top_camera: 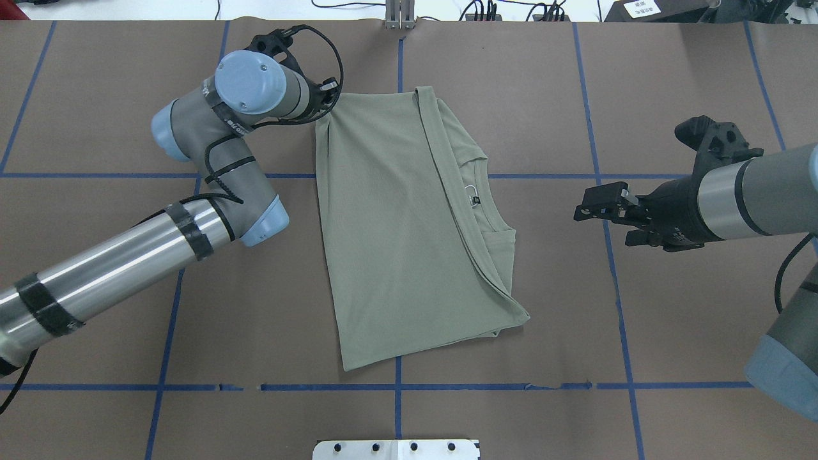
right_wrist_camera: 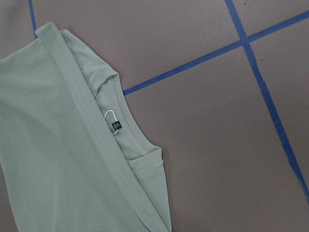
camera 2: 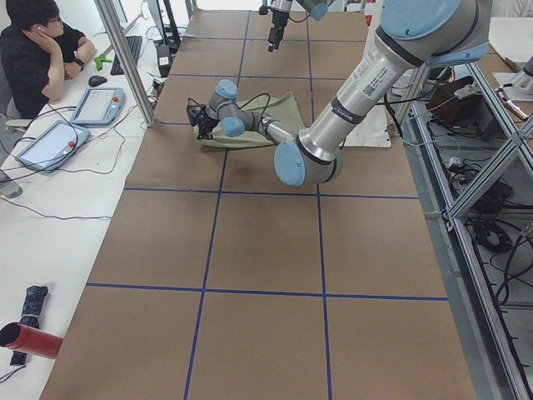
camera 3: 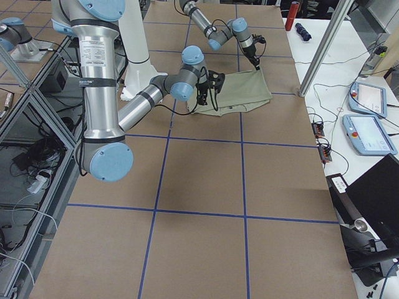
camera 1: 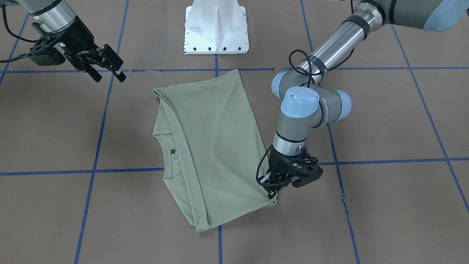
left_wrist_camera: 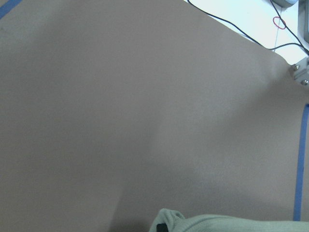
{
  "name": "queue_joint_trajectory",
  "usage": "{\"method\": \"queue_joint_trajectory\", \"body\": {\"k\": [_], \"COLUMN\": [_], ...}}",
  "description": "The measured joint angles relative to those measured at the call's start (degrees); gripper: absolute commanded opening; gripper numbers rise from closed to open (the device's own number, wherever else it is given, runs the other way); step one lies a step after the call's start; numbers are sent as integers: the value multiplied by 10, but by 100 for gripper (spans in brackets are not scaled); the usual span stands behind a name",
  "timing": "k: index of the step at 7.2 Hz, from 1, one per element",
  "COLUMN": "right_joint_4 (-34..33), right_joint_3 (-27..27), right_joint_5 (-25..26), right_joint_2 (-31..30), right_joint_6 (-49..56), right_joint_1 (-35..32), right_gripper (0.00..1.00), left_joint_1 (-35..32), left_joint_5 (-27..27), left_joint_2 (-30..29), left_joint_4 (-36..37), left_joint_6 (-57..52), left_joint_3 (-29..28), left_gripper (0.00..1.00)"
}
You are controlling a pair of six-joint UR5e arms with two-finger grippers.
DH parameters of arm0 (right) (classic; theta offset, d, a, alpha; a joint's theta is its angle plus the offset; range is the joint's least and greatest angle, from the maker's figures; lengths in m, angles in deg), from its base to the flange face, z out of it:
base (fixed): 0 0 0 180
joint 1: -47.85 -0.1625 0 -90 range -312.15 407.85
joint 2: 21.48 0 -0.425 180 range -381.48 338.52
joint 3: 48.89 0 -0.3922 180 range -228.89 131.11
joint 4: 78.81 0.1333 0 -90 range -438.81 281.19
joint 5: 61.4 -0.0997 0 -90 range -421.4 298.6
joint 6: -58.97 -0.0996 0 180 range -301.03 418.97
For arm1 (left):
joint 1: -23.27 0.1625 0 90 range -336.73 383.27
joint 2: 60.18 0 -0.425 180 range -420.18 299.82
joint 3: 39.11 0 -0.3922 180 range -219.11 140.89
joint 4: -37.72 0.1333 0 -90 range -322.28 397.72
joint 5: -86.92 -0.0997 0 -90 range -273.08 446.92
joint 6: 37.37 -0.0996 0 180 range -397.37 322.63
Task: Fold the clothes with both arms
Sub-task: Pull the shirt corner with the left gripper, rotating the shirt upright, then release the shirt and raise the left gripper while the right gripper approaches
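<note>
The clothes, a sage-green shirt (camera 1: 216, 146) (top_camera: 396, 243), lie folded lengthwise in the middle of the table. The round neck and the white loop (top_camera: 471, 191) (right_wrist_camera: 112, 116) are exposed on the side toward my right arm. My left gripper (camera 1: 272, 192) (top_camera: 327, 96) points down at the shirt's far corner, with its fingers close together and pinching that corner. In the left wrist view the bunched corner (left_wrist_camera: 193, 223) shows at the bottom edge. My right gripper (camera 1: 110, 75) (top_camera: 597, 207) hovers open and empty, well off the shirt's neck side.
The white pedestal base (camera 1: 216, 29) stands at the robot's edge of the table. Blue tape lines (top_camera: 397, 383) grid the brown surface. In the exterior left view, a seated person (camera 2: 37, 50) and tablets (camera 2: 96, 104) are at a side table.
</note>
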Motion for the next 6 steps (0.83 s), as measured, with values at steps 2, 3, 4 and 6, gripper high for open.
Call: {"method": "queue_joint_trajectory", "body": {"k": [2,3,4,6], "right_joint_4": [0,0,0,0], "right_joint_3": [-7,-10,-10,-10], "right_joint_5": [0,1,0,1], "right_joint_2": [-1,-2,-1,2], "right_joint_6": [-2,-2,-2,-1], "right_joint_1": [-2,-2,-2,-1], "right_gripper": [100,100,100,100], "left_joint_1": [-1,-2,-2,-5], "left_joint_5": [-26,-34,-41,-42], "left_joint_2": [-72,-86,-92,-94], "left_joint_4": [-28,-49,-70,-84], "left_joint_6": [-21,-25,-46,-115], "left_joint_3": [-91,-114,-134,-145], "left_gripper": [0,88,100,100]}}
